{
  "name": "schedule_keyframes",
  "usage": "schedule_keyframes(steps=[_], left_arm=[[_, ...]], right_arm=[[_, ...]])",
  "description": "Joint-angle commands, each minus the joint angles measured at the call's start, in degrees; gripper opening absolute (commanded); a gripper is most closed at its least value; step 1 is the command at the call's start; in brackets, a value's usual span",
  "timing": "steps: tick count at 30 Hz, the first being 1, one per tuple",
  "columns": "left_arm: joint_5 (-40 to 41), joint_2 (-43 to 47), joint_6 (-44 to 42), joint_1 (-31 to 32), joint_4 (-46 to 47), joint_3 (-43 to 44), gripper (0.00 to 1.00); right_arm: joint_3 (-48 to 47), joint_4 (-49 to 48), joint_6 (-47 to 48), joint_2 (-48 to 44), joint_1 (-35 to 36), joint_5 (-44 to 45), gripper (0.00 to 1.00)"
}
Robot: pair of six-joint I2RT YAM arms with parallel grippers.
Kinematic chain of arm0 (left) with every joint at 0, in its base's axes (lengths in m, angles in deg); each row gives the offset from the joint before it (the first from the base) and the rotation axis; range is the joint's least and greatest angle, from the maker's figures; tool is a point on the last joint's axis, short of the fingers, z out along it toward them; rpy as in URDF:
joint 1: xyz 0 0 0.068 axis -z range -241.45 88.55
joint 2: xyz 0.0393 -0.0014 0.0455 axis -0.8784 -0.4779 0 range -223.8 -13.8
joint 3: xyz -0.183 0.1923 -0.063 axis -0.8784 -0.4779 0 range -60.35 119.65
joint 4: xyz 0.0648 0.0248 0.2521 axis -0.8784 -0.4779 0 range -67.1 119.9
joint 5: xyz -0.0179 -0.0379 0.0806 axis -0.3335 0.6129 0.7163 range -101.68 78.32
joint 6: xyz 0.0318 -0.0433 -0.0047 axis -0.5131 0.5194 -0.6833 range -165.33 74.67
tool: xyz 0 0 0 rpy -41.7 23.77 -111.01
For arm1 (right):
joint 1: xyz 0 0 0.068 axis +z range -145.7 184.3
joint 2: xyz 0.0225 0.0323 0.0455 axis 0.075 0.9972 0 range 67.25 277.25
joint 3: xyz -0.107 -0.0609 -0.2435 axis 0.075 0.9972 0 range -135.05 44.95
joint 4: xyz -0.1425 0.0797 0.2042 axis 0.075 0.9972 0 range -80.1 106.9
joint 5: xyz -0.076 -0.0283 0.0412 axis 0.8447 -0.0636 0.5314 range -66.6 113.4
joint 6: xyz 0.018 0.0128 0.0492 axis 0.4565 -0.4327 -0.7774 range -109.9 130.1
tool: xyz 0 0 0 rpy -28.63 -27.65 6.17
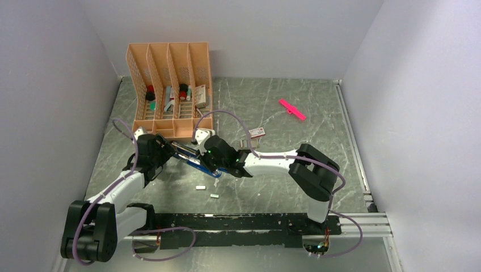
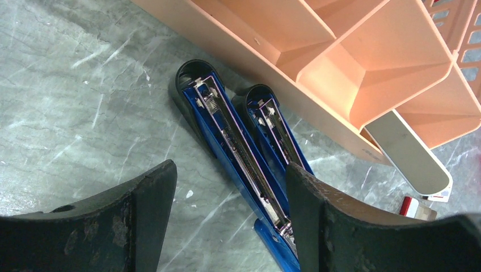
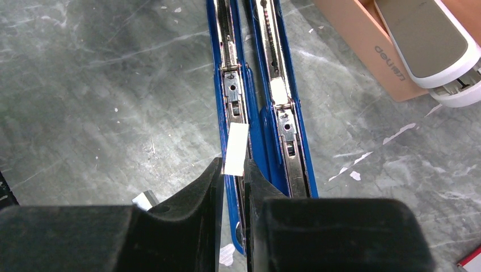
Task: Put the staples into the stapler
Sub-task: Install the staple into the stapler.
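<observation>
Staplers (image 1: pixel 194 159): two, blue, opened flat, metal-channelled, side by side in narrow V, on worktop (image 1: pixel 272 113), frame centre. Staples (image 3: pixel 235 148): short silvery strip pinched in right fingers (image 3: pixel 187 215) over left channel; two loose strips (image 1: pixel 199 187) lower centre.

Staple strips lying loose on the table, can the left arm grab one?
Probably yes: the left end effector is open and empty, and the loose staple strips lie on bare tabletop between the two arms, nothing covering them.

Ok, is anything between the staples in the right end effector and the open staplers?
Nothing visible does. The staples, pinched by the right end effector, sit directly over one of the open staplers, above its rail, with no object between them.
</observation>
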Motion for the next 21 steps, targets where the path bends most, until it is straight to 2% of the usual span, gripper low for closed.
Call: schedule_keyframes(steps=[1,21], left_arm=[[1.1,-0.4,-0.5,0.3,1.1,-0.1,0.74],[0.9,-0.6,-1.3,0.8,2.1,-0.4,0.75]], right_arm=[[-1.4,0.2,-0.7,0.0,0.2,1.3,0.00],[-2.2,0.6,-1.4,2.0,0.3,0.4,0.00]])
